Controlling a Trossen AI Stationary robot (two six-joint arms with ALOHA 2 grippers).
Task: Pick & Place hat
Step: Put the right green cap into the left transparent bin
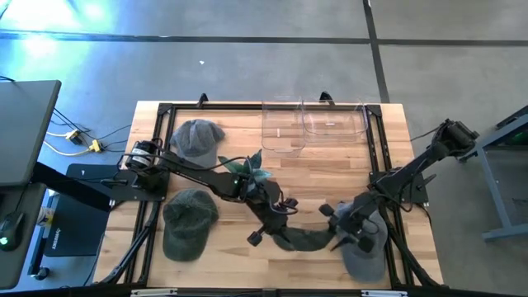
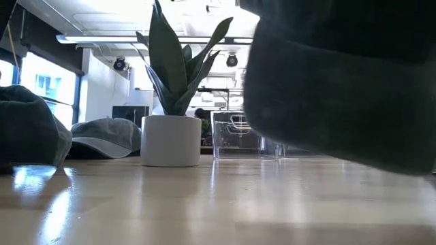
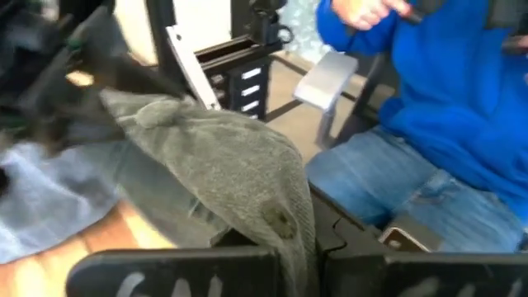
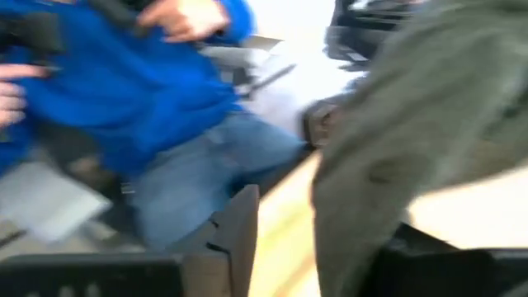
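Observation:
A dark olive-green hat [image 1: 304, 239] hangs between my two grippers near the table's near edge. In the low view the hat [image 2: 340, 82] shows as a dark mass clear of the tabletop. My left gripper [image 1: 272, 229] is at the hat's left end and is shut on it [image 3: 301, 264]. My right gripper [image 1: 340, 227] is at its right end. In the right wrist view its fingers [image 4: 239, 239] stand apart, with the hat's cloth [image 4: 396, 140] in front of one side. My left gripper pinches the hat's cloth [image 3: 293, 223] between its two fingers. The hat spreads away from them and is lifted off the table. Which part of the hat this is cannot be told. My right gripper has the hat's cloth [image 4: 346, 231] lying against one finger and hiding it. Whether it carries the hat, I cannot tell.
A grey cap [image 1: 198, 136] lies far left and a dark green cap [image 1: 188, 223] near left. A pale grey-blue cap [image 1: 367, 252] lies under the right gripper. A potted plant [image 1: 247, 169] stands mid-table, with clear bins [image 1: 313, 124] at the far edge. A person in blue [image 3: 437, 99] sits beyond the near edge.

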